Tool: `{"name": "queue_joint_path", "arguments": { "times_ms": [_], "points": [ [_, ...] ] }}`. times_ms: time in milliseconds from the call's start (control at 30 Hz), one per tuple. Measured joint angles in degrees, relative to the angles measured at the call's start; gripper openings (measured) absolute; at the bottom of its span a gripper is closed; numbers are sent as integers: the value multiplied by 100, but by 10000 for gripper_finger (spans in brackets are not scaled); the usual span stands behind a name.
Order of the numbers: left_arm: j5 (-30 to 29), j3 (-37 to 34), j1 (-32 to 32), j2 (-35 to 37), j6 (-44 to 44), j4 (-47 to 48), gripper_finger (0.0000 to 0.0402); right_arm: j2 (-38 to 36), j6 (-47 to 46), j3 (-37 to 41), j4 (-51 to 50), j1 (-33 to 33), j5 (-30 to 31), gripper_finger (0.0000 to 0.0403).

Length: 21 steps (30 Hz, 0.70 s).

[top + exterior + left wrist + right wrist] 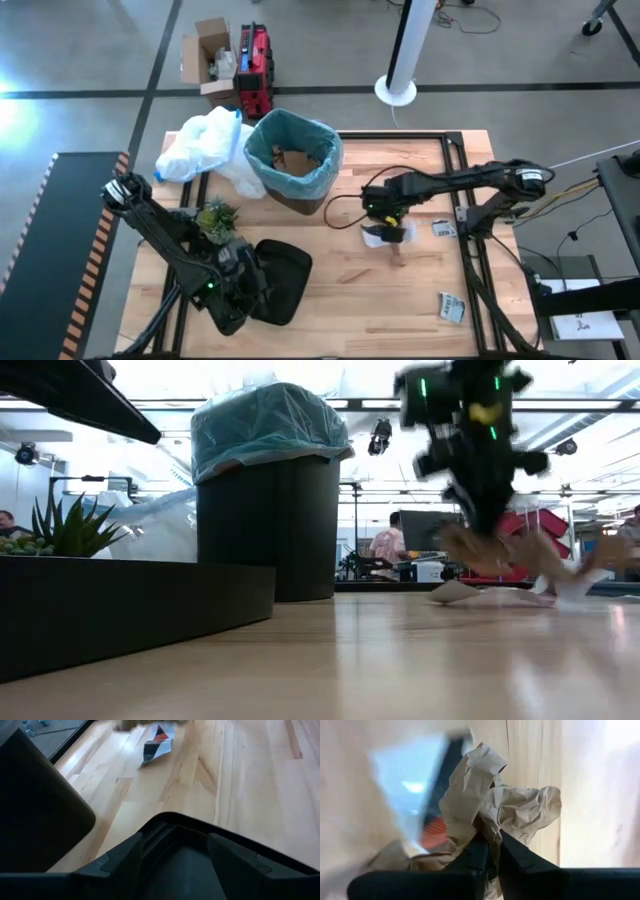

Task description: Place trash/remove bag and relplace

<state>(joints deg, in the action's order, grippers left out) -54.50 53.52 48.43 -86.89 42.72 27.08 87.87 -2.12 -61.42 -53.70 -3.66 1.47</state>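
The black bin [300, 190] stands at the table's far middle, lined with the light-blue bag [292, 135], whose rim is folded over the bin's top [262, 425]; brown trash lies inside. My right gripper [386, 212] is to the bin's right, pointing down, shut on a crumpled brown paper piece [495, 805] above a white printed wrapper [385, 236]. My left gripper [243, 288] is open at the near left, over a black flat tray [280, 280]; nothing shows between its fingers [175, 827]. My right gripper pinches an upper fold of the crumpled brown paper [489, 831] between its two fingers [517, 855], coming from above and pointing down. The paper [505, 555] spreads out below the fingers, low over the table; I cannot tell whether its lower end touches the wrapper.
A white plastic bag [205, 145] lies left of the bin. A green plant [218, 218] sits by the black tray. More small wrappers lie at the right [443, 228] and near right [452, 306]. Bare wood stretches across the table's near middle.
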Motion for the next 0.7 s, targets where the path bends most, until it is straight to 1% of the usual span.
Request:
{"name": "queue_joint_path", "arguments": {
  "times_ms": [100, 167, 267, 333, 433, 567, 600, 700],
  "points": [
    [0, -16, -1, 0, 132, 91, 210, -219, -153, -553, 33, 400, 28, 25],
    [0, -40, -5, 0, 144, 104, 209, -315, -155, -881, 102, 709, 125, 22],
    [-90, -42, -5, 0, 149, 89, 206, -422, -113, -1366, 516, 1106, 149, 8],
    [-206, -42, -5, 0, 149, 85, 204, -452, 39, -1687, 973, 1319, 155, 3],
    [-562, -42, -5, -2, 134, 53, 201, -449, 366, -2132, 1762, 1493, 151, 4],
    [-1220, -42, -16, -2, 107, -242, 196, -415, 1029, -2599, 2827, 1492, 225, 2],
    [-1410, -42, -16, -2, 81, -327, 195, -393, 1221, -2669, 3144, 1475, 349, 1],
    [-1852, -62, -16, -4, -17, -544, 189, -309, 1846, -2786, 4017, 1388, 970, 4]
  ]
}}
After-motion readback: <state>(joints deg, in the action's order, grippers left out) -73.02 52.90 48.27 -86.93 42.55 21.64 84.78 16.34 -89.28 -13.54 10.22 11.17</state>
